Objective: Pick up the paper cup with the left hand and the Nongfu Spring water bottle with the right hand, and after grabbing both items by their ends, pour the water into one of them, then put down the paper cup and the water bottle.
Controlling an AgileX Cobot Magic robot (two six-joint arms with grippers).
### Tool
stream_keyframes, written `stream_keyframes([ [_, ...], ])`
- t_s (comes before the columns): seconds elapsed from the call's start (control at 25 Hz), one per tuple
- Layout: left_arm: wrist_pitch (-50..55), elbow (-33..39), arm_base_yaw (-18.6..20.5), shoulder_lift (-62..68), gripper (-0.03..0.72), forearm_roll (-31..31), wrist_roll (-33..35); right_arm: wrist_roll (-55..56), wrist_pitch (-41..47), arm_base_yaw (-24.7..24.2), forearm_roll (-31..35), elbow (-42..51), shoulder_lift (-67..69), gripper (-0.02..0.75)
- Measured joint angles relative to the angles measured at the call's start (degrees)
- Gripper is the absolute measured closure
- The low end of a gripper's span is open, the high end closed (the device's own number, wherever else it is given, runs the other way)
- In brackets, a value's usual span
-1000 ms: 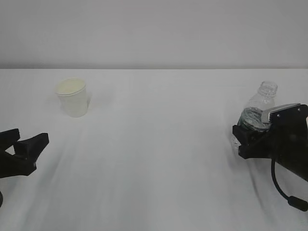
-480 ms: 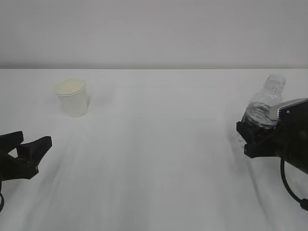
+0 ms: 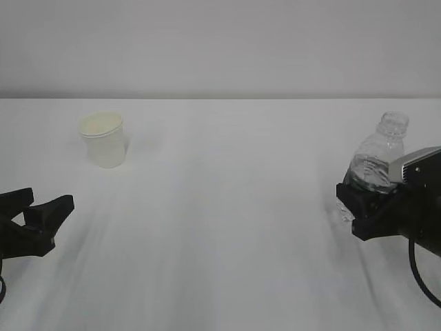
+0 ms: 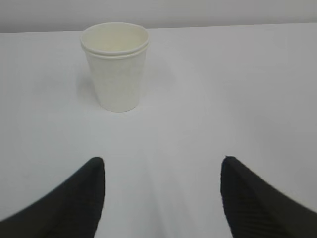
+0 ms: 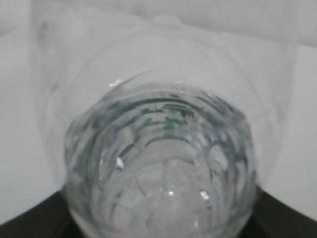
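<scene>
Thin paper cup (image 4: 115, 67) stands beyond my spread, empty left hand (image 4: 161, 198); I'd pinch gently. Right hand (image 3: 372, 210) clasps the Nongfu Spring water bottle (image 3: 375, 162).

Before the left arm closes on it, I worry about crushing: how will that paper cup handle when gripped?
The paper cup looks thin-walled, so it would probably dent under a firm squeeze. It seems empty, hence likely light and easy to knock over. Its rolled rim may stiffen the top.
</scene>
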Motion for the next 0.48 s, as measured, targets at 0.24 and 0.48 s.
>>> stream_keyframes([
  [0.24,0.0,0.0,0.0,0.0,0.165,-0.1,1.1,0.0,0.0,0.0,-0.1,0.7,0.0,0.293],
  [0.48,0.0,0.0,0.0,0.2,0.138,-0.3,1.9,0.0,0.0,0.0,-0.1,1.0,-0.1,0.293],
])
